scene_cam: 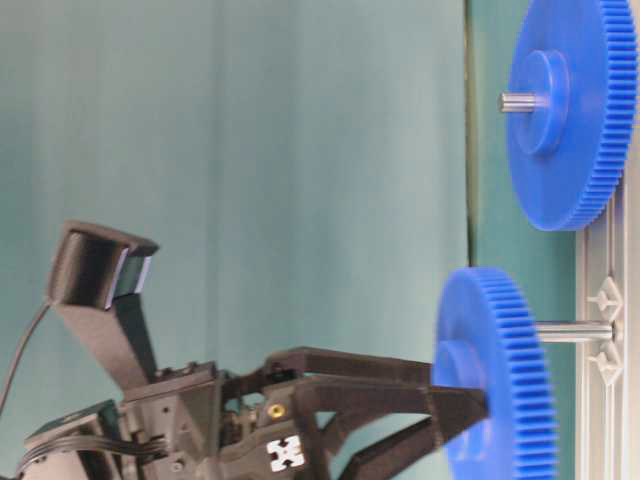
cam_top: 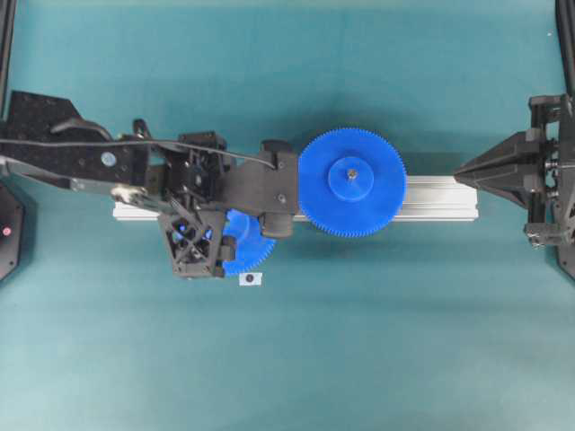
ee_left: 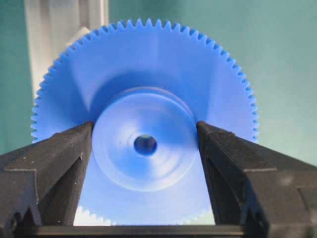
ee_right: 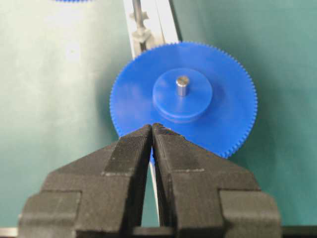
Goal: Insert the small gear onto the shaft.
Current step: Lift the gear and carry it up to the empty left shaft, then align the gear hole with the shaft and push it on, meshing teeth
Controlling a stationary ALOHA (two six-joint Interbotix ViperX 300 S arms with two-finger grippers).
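Note:
My left gripper point(ee_left: 144, 130) points down and is shut on the raised hub of the small gear point(ee_left: 148, 64), one finger on each side. The centre hole faces the wrist camera. From overhead the small gear point(cam_top: 252, 252) shows under the left arm at the front side of the rail. The shaft point(ee_right: 135, 11) stands bare on the rail in the right wrist view, apart from the gear. At table level the small gear point(scene_cam: 510, 400) hangs at the height of the shaft point(scene_cam: 575, 330) tip and covers its end. My right gripper point(ee_right: 152, 125) is shut and empty.
A larger blue gear point(cam_top: 368, 202) sits on its own pin on the aluminium rail point(cam_top: 440, 197), between the two arms. A small white tag point(cam_top: 251, 279) with a dark dot lies on the green mat just in front of the small gear. My right gripper point(cam_top: 460, 172) rests at the rail's right end.

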